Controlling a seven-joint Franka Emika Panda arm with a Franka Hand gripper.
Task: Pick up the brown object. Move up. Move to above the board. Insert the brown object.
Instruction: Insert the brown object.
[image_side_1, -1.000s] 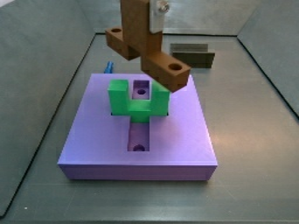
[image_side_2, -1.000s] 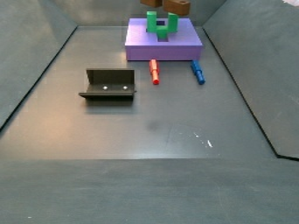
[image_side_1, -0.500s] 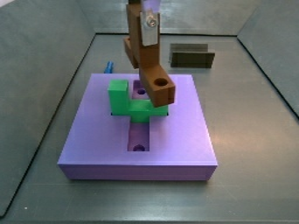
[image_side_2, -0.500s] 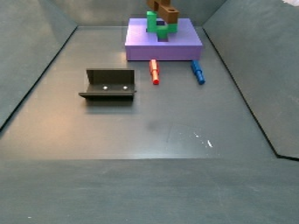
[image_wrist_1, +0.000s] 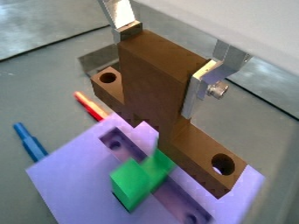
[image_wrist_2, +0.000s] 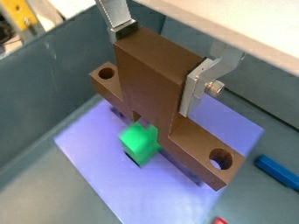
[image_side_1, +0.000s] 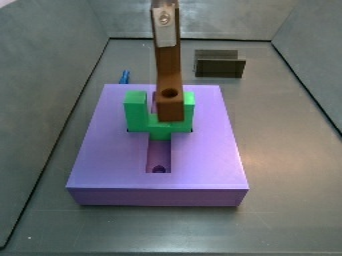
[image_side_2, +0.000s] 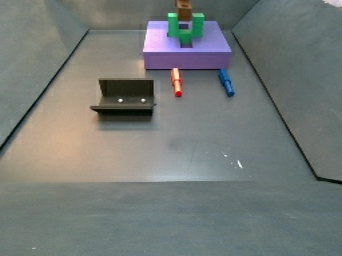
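My gripper (image_wrist_1: 163, 52) is shut on the upright stem of the brown T-shaped object (image_wrist_1: 158, 96), one finger on each side; this shows in both wrist views (image_wrist_2: 158, 52). In a side view the gripper (image_side_1: 162, 20) holds the brown object (image_side_1: 167, 75) upright, its lower bar hanging above the green U-shaped piece (image_side_1: 139, 112) on the purple board (image_side_1: 158, 165). The green piece (image_wrist_2: 140, 142) lies right under the brown bar (image_wrist_2: 187, 149). In a side view the board (image_side_2: 187, 55) is far off, with the brown object (image_side_2: 186, 12) above it.
A red peg (image_side_2: 177, 82) and a blue peg (image_side_2: 225, 81) lie on the floor beside the board. The fixture (image_side_2: 123, 97) stands apart from the board and shows behind it in a side view (image_side_1: 219, 65). Grey walls ring the floor.
The brown object has turned from crosswise to in line with the green piece's gap and is still above that gap.
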